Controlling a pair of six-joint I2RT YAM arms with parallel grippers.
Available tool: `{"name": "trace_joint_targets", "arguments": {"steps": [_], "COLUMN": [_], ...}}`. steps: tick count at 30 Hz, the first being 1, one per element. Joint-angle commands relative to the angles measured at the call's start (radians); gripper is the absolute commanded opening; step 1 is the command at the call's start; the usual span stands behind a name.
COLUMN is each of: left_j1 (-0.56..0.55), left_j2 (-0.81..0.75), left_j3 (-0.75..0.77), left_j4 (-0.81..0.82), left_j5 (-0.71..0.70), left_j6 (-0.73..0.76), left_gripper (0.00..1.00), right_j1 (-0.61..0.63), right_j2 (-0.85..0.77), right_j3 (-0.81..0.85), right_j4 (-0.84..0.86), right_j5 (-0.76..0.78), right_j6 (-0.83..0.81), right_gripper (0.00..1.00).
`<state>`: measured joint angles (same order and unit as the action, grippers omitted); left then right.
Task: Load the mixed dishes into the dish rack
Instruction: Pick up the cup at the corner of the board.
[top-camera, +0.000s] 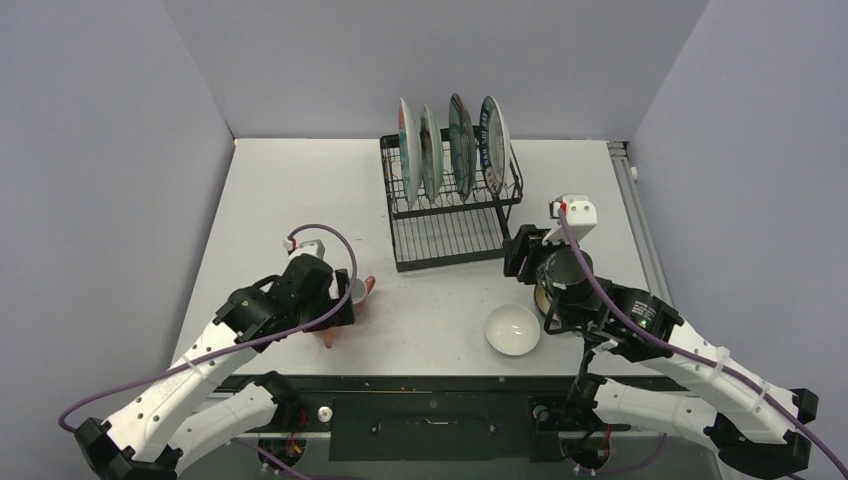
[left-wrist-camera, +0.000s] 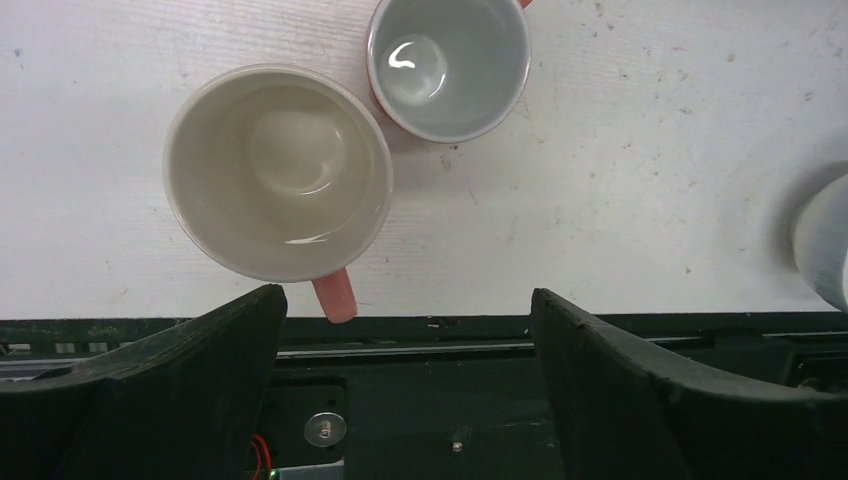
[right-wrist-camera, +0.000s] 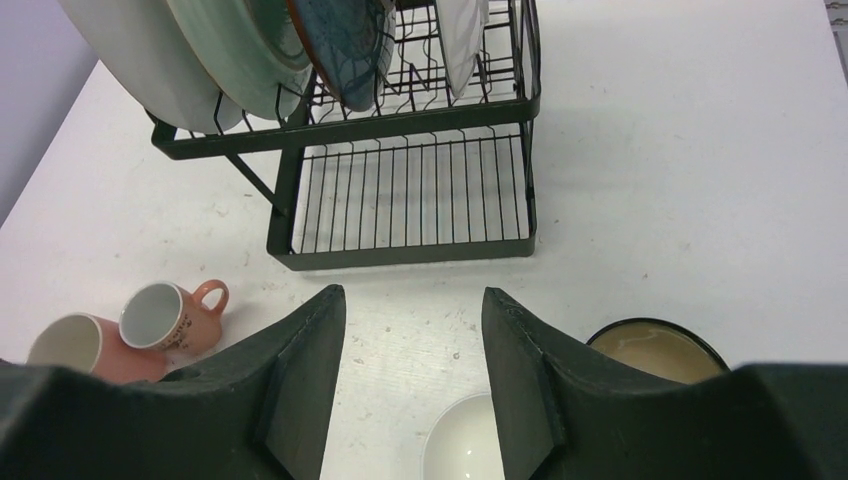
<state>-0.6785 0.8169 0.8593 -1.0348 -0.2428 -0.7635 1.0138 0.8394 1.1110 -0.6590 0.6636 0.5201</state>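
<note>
The black wire dish rack (top-camera: 446, 238) stands mid-table, with several plates (top-camera: 462, 135) upright in its upper slots and its lower tray bare. Two pink mugs (left-wrist-camera: 278, 172) (left-wrist-camera: 448, 65) stand side by side on the table at the left, mouths up. My left gripper (left-wrist-camera: 405, 312) hangs open just beside them, nothing between its fingers. A white bowl (top-camera: 513, 330) sits near the front edge, and a dark brown-gold bowl (right-wrist-camera: 655, 350) lies partly under my right arm. Facing the rack (right-wrist-camera: 400, 256), my right gripper (right-wrist-camera: 413, 300) is open and holds nothing.
Purple-grey walls close in the table on three sides. The black front rail (left-wrist-camera: 430, 350) runs just below the mugs. Purple cables loop off both wrists. The white bowl (left-wrist-camera: 825, 240) shows at the right edge of the left wrist view.
</note>
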Motion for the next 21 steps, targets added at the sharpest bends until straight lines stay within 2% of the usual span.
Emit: {"name": "trace_joint_targets", "arguments": {"steps": [1, 9, 21], "left_j1": [0.004, 0.007, 0.010], "left_j2": [0.054, 0.195, 0.311], "left_j3": [0.010, 0.007, 0.008], "left_j4": [0.018, 0.069, 0.096], "left_j5": [-0.045, -0.054, -0.082], "left_j6": [-0.007, 0.030, 0.063], "left_gripper": [0.89, 0.79, 0.65], "right_j1": [-0.007, -0.012, -0.022], "right_j2": [-0.031, -0.072, -0.084], "right_j3": [-0.029, -0.061, -0.081], "right_j4": [0.001, -0.011, -0.007], "right_j5": [-0.028, -0.042, -0.057], "right_j6": [0.017, 0.013, 0.011], "right_gripper": [0.48, 0.47, 0.45]}}
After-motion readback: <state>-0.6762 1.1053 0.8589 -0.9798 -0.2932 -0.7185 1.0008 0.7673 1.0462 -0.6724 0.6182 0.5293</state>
